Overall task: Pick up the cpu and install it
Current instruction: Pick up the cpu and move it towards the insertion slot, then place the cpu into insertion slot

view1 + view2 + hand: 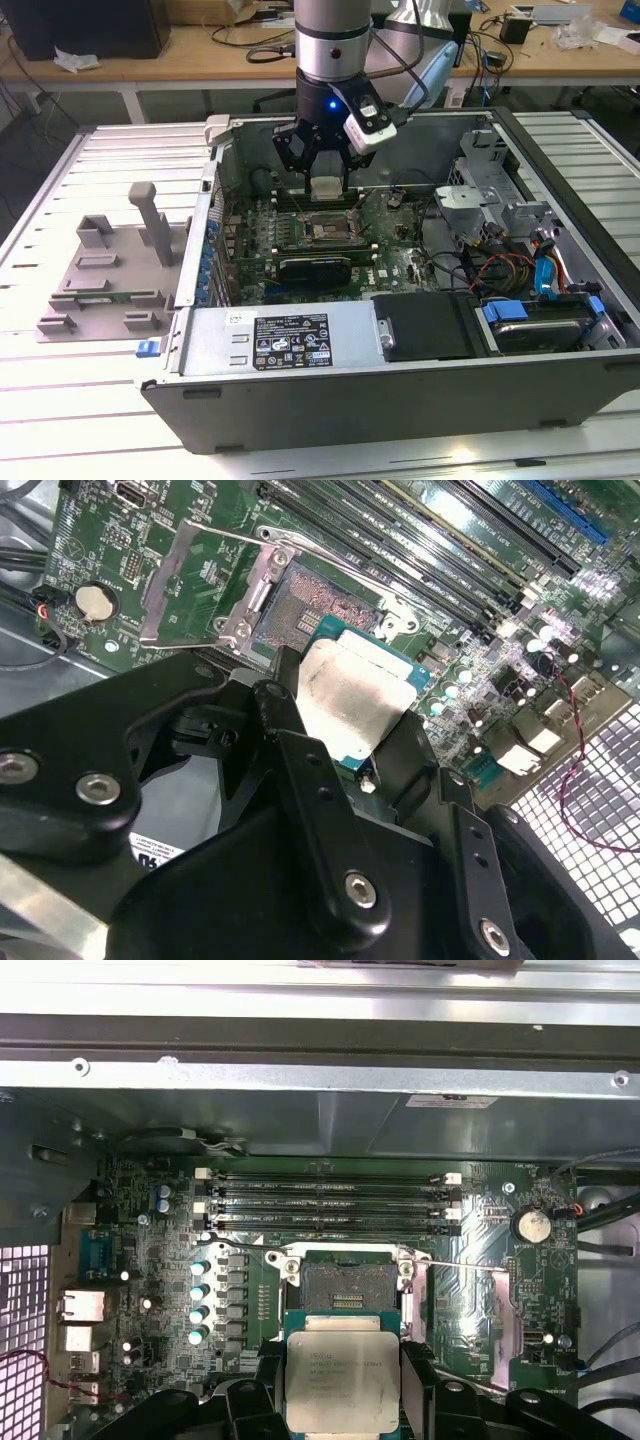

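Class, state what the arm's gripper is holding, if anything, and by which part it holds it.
The gripper holds the small flat square cpu with the pale silver metal top; its fingers clamp two opposite side edges.

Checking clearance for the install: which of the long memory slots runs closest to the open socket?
The slot at the bank's edge, running right along the socket; the others lie beyond it, toward the case wall.

cpu (340,1380): 1, in gripper (327,183) | CPU socket (350,1285): 1, under gripper | memory slots (330,1202): 4, beyond socket | coin cell (530,1225): 1 | computer case (400,395): 1
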